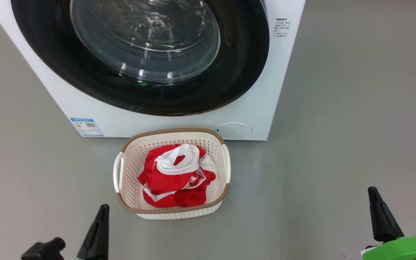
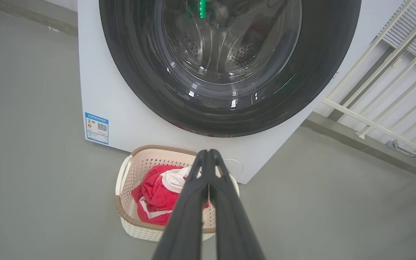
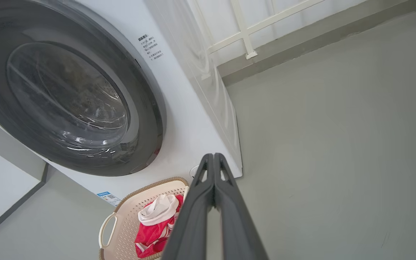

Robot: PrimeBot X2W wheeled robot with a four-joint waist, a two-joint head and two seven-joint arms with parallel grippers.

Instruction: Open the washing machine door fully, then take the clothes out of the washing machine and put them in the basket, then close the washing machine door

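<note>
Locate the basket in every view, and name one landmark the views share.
Head view: basket, lower centre, before the washing machine.
Left wrist view: basket, below centre, slightly left.
Right wrist view: basket, bottom edge, left of centre.
Shared landmark: blue label on the machine's lower front.

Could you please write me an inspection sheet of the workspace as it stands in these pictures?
Surface: smooth grey floor.
Job's things: the washing machine door looks closed against the white washing machine; the red and white clothes lie in the basket, which stands on the floor just in front of the machine.
Clutter: nothing seen.
Grippers: left gripper shut, holding nothing; right gripper shut, holding nothing; both apart from the basket.
Cables: nothing seen.
Surroundings: white railing beside the machine.
</note>
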